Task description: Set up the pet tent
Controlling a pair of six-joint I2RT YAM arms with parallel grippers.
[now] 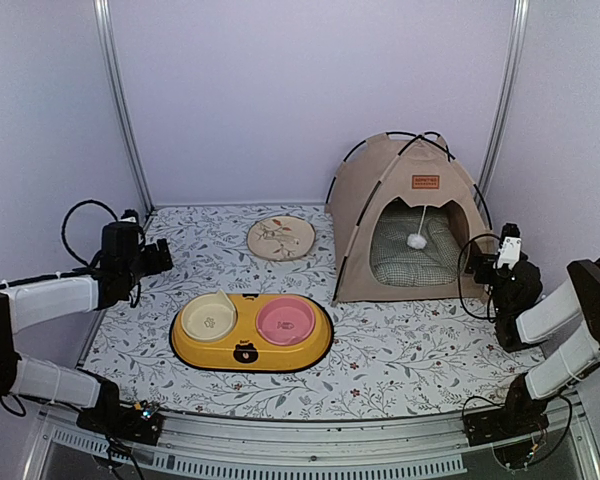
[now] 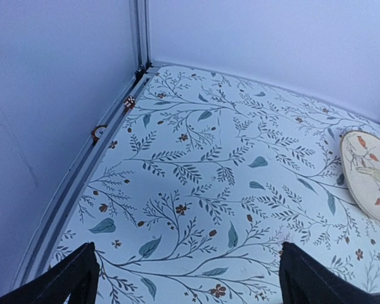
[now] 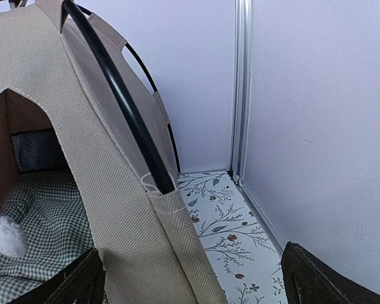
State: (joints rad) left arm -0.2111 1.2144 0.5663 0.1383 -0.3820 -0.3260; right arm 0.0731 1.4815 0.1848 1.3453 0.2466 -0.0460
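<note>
1. Pet tent (image 1: 405, 220) stands upright at the rear right of the tabletop (image 1: 400, 345), door facing the arms. Poles are arched and crossed on top, the checked cushion (image 1: 412, 250) is inside, and the pompom (image 1: 416, 241) hangs in the door.
2. Right fingers (image 3: 316, 278) are spread wide w/ nothing between them. In the wrist view they sit just beside the tent's front-right corner, not touching the fabric.
3. Key relation: the tent lies ahead & to the left of the right fingers. The nearest black pole (image 3: 120, 101) runs on a slant, from high upper-left down into the corner pocket (image 3: 171, 209) near the fingers. Its long axis leans up & away, not flat.
4. Left fingers (image 2: 69, 282) are also wide apart & empty. They point at bare floral cloth in the far left corner, w/ only the round mat (image 2: 367, 174) at the edge of view.
5. R arm is clearly nearer. L arm is well apart from the tent, w/ the yellow double bowl (image 1: 250, 352) between.
6. Judgement: tent looks fully up, so the task is prob done or nearly. Any touch-up at that corner would fall to the R arm, coming in from the tent's right side.
</note>
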